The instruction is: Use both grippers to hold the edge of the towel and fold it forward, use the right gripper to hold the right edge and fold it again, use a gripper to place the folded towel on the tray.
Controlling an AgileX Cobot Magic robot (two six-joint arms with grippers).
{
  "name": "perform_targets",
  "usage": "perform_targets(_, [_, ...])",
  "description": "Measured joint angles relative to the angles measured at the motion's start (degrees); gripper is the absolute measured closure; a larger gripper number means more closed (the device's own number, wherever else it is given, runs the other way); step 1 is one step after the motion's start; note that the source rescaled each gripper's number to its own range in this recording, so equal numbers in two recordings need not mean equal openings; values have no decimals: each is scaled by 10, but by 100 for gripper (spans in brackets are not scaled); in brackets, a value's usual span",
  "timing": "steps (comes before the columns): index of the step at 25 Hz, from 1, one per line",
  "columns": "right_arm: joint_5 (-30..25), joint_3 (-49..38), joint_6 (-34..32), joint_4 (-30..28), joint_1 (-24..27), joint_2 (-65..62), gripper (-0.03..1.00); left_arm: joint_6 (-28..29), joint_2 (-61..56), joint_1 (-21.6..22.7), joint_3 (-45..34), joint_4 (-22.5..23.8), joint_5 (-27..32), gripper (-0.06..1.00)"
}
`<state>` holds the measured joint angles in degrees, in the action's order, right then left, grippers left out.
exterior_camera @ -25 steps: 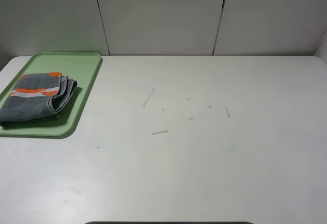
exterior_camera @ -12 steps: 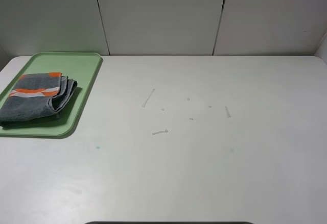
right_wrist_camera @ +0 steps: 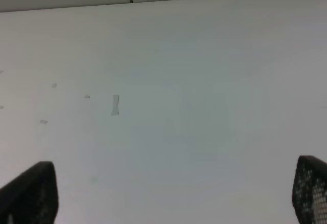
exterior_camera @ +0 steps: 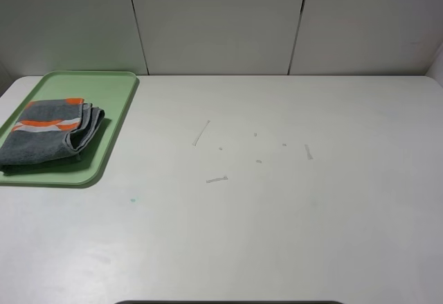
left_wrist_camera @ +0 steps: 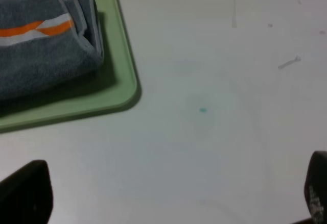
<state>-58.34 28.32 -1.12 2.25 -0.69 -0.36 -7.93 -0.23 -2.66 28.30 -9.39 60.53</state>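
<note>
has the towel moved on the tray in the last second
No. The folded towel sits in the same spot against the tray rim and the table marks as before.

Terry-cloth towel (exterior_camera: 45,132) (fuzzy); smooth plastic tray (exterior_camera: 114,113)

Only black fingertips (left_wrist_camera: 25,191) visible — blunt, matte, rounded; the right gripper's finger (right_wrist_camera: 310,188) finely mesh-textured — nothing more.

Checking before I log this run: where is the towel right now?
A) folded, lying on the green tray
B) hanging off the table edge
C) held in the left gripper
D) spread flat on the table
A: the folded towel lies on the tray, no gripper touching it.
</note>
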Motion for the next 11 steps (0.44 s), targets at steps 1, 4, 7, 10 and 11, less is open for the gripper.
perform_targets(1, [0,0,0,0,0,0,-3,0,0,0,0,0,0,-6])
perform_targets(4, [0,0,0,0,0,0,-3,0,0,0,0,0,0,-6])
perform_targets(7, [0,0,0,0,0,0,-3,0,0,0,0,0,0,-6])
perform_targets(10, [0,0,0,0,0,0,-3,0,0,0,0,0,0,-6])
perform_targets(11, [0,0,0,0,0,0,-3,0,0,0,0,0,0,-6])
